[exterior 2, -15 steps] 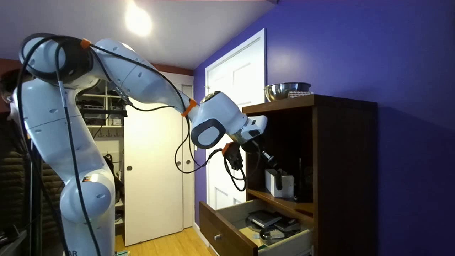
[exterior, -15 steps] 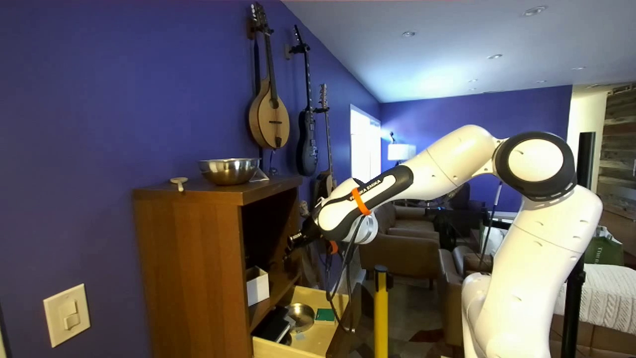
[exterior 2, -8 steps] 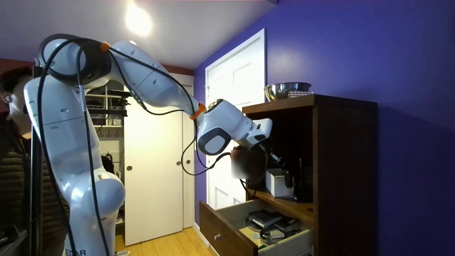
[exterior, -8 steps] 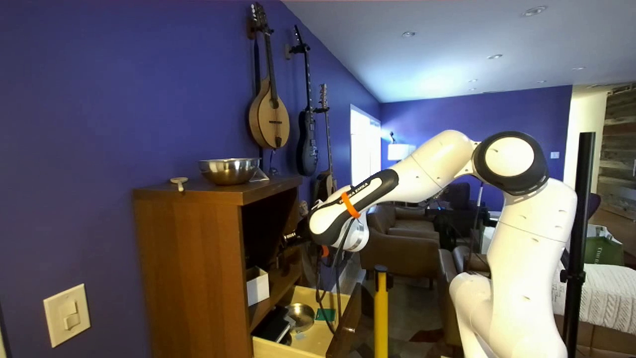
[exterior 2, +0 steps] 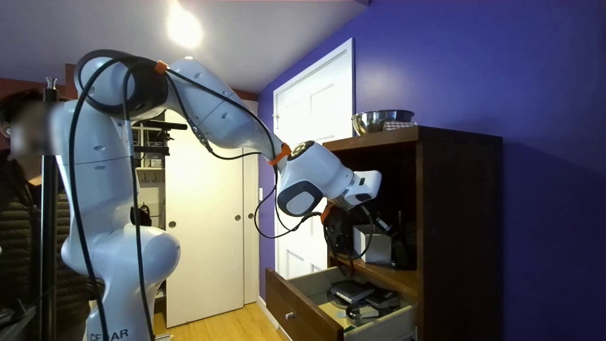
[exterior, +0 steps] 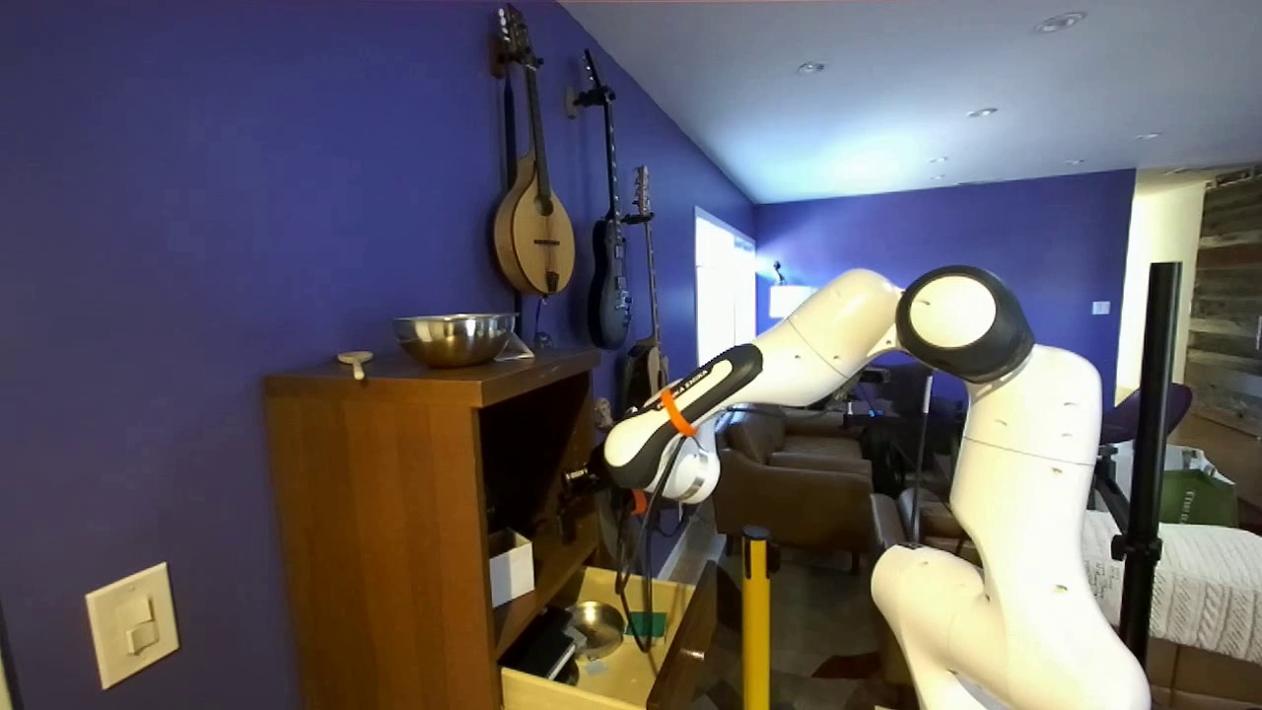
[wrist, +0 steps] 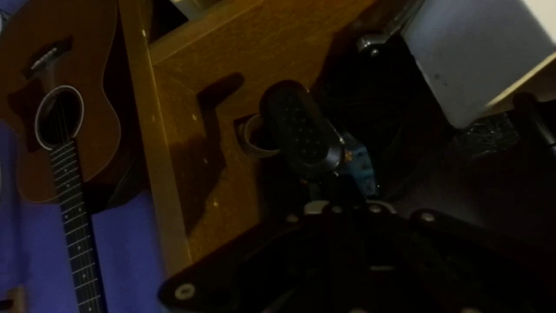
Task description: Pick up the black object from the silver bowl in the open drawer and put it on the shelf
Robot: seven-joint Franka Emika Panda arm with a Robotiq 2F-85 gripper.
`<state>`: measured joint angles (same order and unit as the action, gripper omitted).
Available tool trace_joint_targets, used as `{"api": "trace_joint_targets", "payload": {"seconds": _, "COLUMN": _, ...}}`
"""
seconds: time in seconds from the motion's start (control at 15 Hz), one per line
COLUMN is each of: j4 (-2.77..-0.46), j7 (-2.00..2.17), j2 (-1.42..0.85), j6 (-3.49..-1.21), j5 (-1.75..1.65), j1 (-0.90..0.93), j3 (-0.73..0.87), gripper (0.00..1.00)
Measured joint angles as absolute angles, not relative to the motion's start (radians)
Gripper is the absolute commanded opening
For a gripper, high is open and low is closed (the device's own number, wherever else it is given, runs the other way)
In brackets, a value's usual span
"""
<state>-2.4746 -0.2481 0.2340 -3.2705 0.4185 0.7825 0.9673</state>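
Observation:
My gripper (wrist: 332, 187) is shut on one end of a long black object (wrist: 299, 126) with rows of small dots. In an exterior view the gripper (exterior 2: 389, 229) is inside the dark cabinet recess, above the shelf (exterior 2: 378, 275); the black object blends with dark shapes there. In the other angle the gripper (exterior: 577, 483) is at the recess opening, and the shelf's front edge (exterior: 552, 584) shows below. The pale wood drawer (exterior: 582, 696) is open underneath. In it lies a silver bowl (exterior: 603, 623) beside dark items. Whether the object touches the shelf cannot be told.
A white box (exterior 2: 378, 247) stands on the shelf; it also shows in the wrist view (wrist: 482, 56). Dark items and a bluish patterned thing (wrist: 361, 165) lie near the object. A metal bowl (exterior: 455, 342) sits atop the cabinet. A yellow post (exterior: 755, 621) stands near the drawer.
The arm has moved forward and slightly down, carrying the black object deeper into the cabinet recess, beside the white box. The drawer and its contents have not moved.

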Motion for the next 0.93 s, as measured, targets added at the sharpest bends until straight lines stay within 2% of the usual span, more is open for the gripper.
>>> {"api": "trace_joint_targets", "payload": {"seconds": 0.53, "j4": -2.423, "j7": -0.247, "j2": 0.216, "j6": -3.250, "j5": 0.418, "j1": 1.175, "j3": 1.370, "gripper": 0.01}}
{"api": "trace_joint_targets", "payload": {"seconds": 0.6, "j4": -2.412, "j7": -0.247, "j2": 0.216, "j6": -3.249, "j5": 0.418, "j1": 1.227, "j3": 1.418, "gripper": 0.27}}
{"api": "trace_joint_targets", "payload": {"seconds": 0.67, "j4": -2.400, "j7": -0.246, "j2": 0.216, "j6": -3.248, "j5": 0.418, "j1": 1.281, "j3": 1.468, "gripper": 0.29}}
{"api": "trace_joint_targets", "payload": {"seconds": 0.93, "j4": -2.392, "j7": -0.241, "j2": 0.215, "j6": -3.197, "j5": 0.418, "j1": 1.484, "j3": 1.685, "gripper": 0.55}}
